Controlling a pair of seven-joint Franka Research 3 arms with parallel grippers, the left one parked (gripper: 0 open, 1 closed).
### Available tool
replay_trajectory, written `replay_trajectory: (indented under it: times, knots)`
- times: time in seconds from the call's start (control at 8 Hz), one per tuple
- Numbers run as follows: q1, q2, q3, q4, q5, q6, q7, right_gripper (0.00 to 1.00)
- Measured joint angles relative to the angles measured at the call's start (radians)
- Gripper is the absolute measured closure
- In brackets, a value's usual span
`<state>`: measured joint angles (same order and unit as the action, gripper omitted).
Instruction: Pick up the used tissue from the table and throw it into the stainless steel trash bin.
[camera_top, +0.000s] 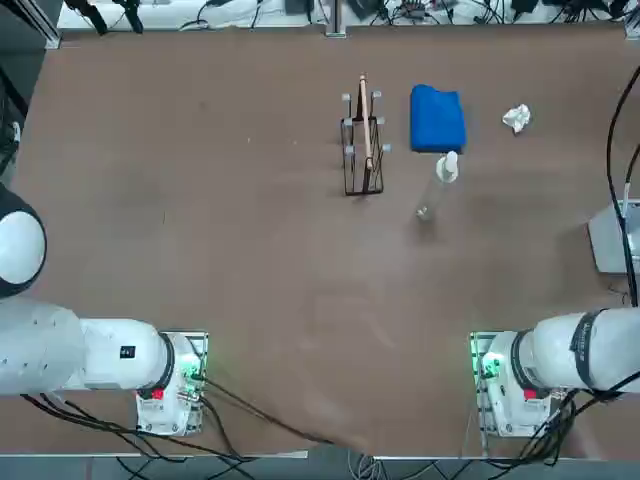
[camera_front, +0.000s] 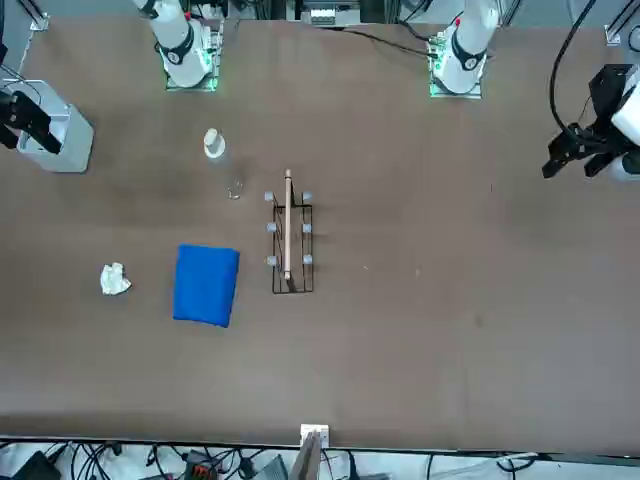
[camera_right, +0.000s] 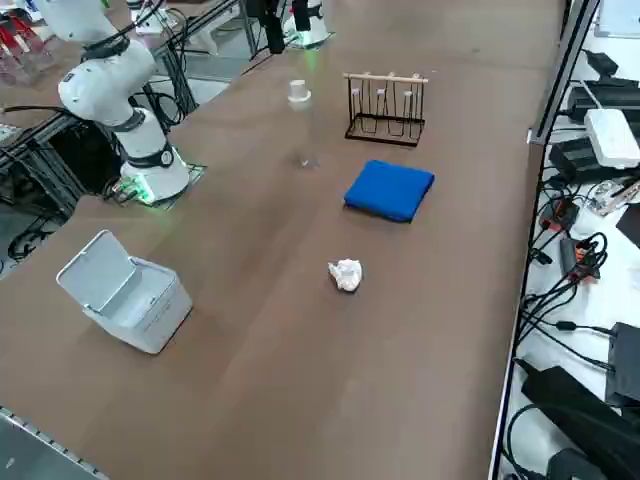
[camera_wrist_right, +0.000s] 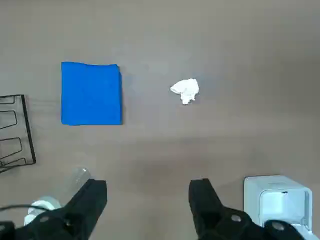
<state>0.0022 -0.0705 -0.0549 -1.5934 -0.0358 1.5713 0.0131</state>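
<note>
- On the table (camera_top: 200, 220), I saw the used tissue (camera_top: 516, 118) lying beside the blue cloth (camera_top: 437, 118).
- Stainless steel trash bin (camera_right: 125, 290) stood well apart, lid up.
- My right gripper (camera_wrist_right: 148, 200) hovered high, fingers spread, empty.

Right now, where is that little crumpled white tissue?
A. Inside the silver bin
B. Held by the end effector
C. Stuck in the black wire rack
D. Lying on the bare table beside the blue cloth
D: the used tissue lies loose on the table, apart from the blue cloth, while the open right end effector hangs above it and the stainless steel trash bin sits off to the side.
</note>
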Motion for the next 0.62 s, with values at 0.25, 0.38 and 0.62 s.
replay_trajectory:
  times: [0.25, 0.38, 0.62]
  knots:
    - [0.000, 0.000, 0.000, 0.000, 0.002, -0.001, -0.009, 0.00]
    - [0.000, 0.000, 0.000, 0.000, 0.004, -0.001, -0.009, 0.00]
    - [-0.001, 0.011, -0.001, 0.000, 0.005, -0.001, -0.010, 0.00]
